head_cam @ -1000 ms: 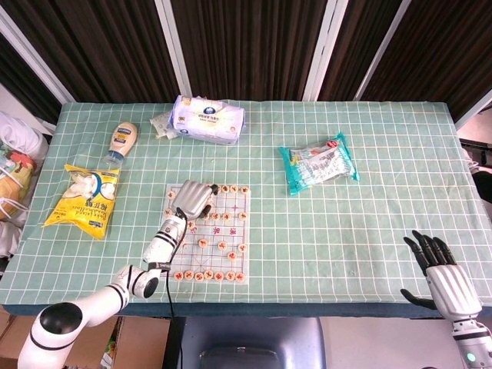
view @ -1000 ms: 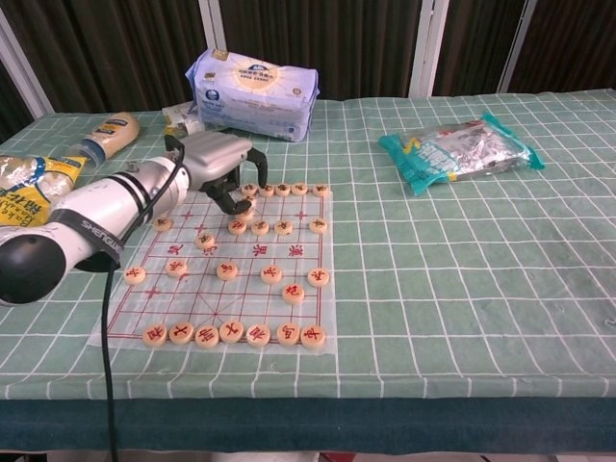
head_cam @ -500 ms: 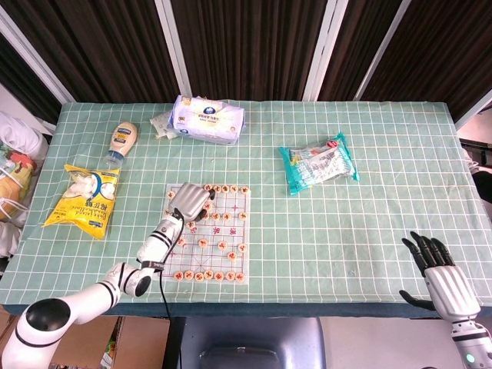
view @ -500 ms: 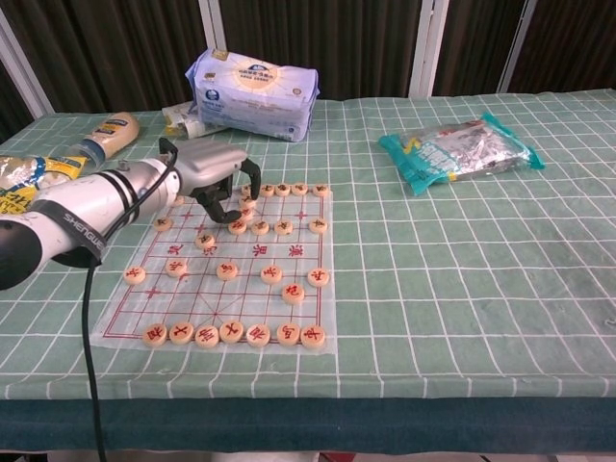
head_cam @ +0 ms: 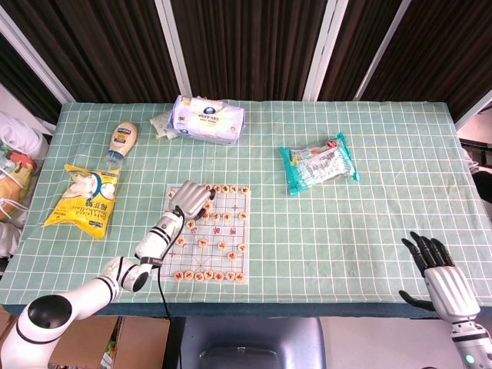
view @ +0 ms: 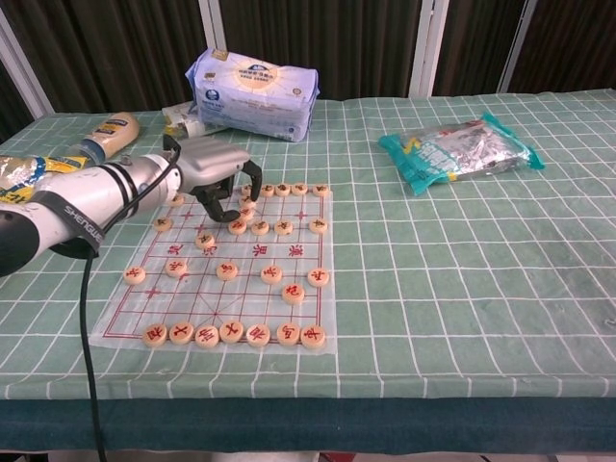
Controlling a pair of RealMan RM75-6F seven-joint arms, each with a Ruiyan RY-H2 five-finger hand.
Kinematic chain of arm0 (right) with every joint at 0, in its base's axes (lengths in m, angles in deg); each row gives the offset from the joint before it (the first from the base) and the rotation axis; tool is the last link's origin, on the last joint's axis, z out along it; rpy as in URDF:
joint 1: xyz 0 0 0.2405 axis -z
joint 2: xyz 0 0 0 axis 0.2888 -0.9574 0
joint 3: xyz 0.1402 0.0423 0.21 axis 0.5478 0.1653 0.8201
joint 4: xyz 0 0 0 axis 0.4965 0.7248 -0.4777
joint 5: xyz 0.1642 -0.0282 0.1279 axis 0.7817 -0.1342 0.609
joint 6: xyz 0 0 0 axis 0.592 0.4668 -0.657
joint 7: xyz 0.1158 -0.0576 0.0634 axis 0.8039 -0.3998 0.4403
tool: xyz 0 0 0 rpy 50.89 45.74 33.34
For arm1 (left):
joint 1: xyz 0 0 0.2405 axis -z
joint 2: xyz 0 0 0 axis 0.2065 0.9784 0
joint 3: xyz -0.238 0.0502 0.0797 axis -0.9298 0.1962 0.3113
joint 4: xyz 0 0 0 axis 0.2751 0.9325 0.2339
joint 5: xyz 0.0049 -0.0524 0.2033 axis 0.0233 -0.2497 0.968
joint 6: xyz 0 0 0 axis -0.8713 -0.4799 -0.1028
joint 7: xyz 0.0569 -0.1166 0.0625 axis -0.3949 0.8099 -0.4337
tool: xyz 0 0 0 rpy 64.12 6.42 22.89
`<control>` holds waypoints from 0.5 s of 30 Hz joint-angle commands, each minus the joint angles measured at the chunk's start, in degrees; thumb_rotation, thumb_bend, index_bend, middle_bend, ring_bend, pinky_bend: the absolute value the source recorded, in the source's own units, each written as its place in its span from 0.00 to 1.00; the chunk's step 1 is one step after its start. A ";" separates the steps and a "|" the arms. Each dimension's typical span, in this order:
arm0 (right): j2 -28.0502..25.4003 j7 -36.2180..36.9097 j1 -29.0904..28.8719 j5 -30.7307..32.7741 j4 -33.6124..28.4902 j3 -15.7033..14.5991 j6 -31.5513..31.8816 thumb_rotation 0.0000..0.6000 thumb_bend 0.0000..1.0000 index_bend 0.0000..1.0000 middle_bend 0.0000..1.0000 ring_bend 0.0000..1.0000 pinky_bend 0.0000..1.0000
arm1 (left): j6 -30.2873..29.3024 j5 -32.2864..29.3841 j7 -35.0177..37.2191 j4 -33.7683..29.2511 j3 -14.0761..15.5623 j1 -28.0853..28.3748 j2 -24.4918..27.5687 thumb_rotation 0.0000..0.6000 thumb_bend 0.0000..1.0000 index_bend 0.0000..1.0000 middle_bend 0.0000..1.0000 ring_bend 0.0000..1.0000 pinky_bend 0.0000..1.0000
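From the head view, the left hand (head_cam: 190, 198) hangs over the far-left part of the chess board (head_cam: 237, 231), at about ten o'clock from the board's middle, fingers curled down among the chess pieces (head_cam: 222, 245); whether a piece is pinched cannot be told from above. The work looks only begun: about half the discs sit in rows along the far and near edges, with the rest mid-board. The right hand (head_cam: 442, 275) rests off the table at five o'clock, fingers spread, holding nothing. At twelve o'clock lies a tissue pack (head_cam: 207, 119), its print too small to read, and a mayonnaise bottle (head_cam: 121, 141) at ten. From the chest view, the left hand (view: 214, 173) has its dark fingertips (view: 236, 214) bent down, touching or just over a piece near the board's far rows; a firm grasp cannot be confirmed. The forearm sleeve reads "SHENGUE…", partly hidden. Pieces bear red and dark Chinese characters, illegible here. A teal snack bag (view: 460, 151) lies at two o'clock.
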 commanded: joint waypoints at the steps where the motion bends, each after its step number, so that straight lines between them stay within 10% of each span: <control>1: 0.03 -0.08 -0.02 0.05 0.00 0.01 -0.08 1.00 0.29 0.00 0.00 0.00 0.00 | 0.28 0.99 1.15 0.35 0.74 0.25 0.08 1.00 0.36 0.42 1.00 1.00 1.00; 15: 0.12 -0.39 -0.04 0.32 -0.13 0.15 -0.14 1.00 0.29 0.00 0.00 0.00 0.00 | 1.12 2.81 4.18 2.47 1.98 1.08 -0.26 1.00 0.36 0.43 1.00 1.00 1.00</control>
